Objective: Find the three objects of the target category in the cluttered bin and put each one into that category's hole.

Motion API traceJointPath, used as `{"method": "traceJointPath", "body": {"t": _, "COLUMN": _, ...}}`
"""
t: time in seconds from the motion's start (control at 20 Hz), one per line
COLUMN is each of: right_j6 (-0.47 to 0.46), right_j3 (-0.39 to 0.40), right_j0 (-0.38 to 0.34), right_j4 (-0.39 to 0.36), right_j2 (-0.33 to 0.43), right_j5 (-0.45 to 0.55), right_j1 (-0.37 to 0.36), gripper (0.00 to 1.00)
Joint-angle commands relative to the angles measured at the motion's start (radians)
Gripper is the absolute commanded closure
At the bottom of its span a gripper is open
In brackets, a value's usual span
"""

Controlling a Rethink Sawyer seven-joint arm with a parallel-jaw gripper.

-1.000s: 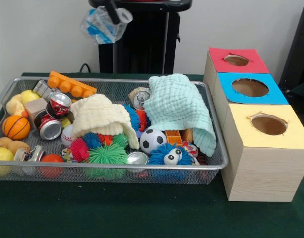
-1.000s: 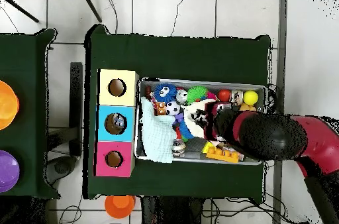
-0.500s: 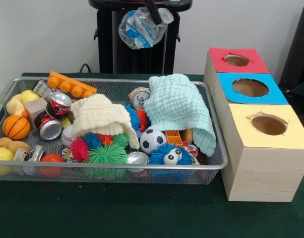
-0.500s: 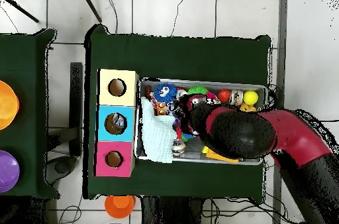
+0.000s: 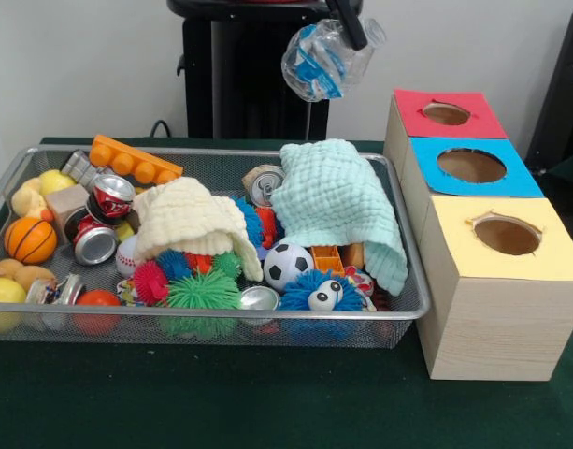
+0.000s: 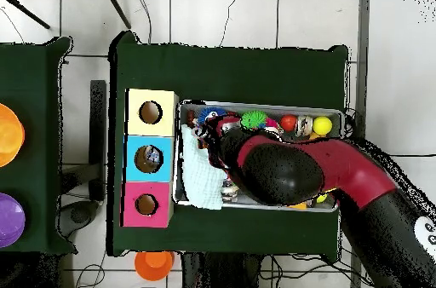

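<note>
Crushed plastic bottle (image 5: 324, 58) hangs high above the far rim of the wire bin (image 5: 24, 166), pinched in the closed gripper (image 5: 347, 23). Dark green cloth covers the table (image 5: 267, 402), with a white wall behind. Beside the bin stand red (image 5: 447, 114), blue (image 5: 471, 166) and yellow boxes (image 5: 506, 236); two washcloths (image 5: 337, 201) cover the toys.

Even, soft indoor light fills both views, with no hard shadows. Below the claw (image 5: 347, 23) the 2 cloths look slightly washed out, and cans glint faintly. Under the bin, the green desk (image 5: 267, 402) darkens. The front view is mildly soft throughout.
</note>
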Motion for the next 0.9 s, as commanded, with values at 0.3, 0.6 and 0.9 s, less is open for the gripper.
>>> {"method": "traceJointPath", "body": {"t": 0.3, "right_j6": 0.322, "right_j3": 0.150, "right_j0": 0.058, "right_j4": 0.029, "right_j2": -0.034, "right_j5": -0.116, "right_j1": -0.013, "gripper": 1.00}}
{"method": "traceJointPath", "body": {"t": 0.6, "right_j6": 0.345, "right_j3": 0.199, "right_j0": 0.095, "right_j4": 0.011, "right_j2": -0.066, "right_j5": -0.202, "right_j1": -0.002, "gripper": 1.00}}
{"method": "traceJointPath", "body": {"t": 0.9, "right_j6": 0.356, "right_j3": 0.237, "right_j0": 0.116, "right_j4": 0.009, "right_j2": -0.071, "right_j5": -0.290, "right_j1": -0.008, "gripper": 1.00}}
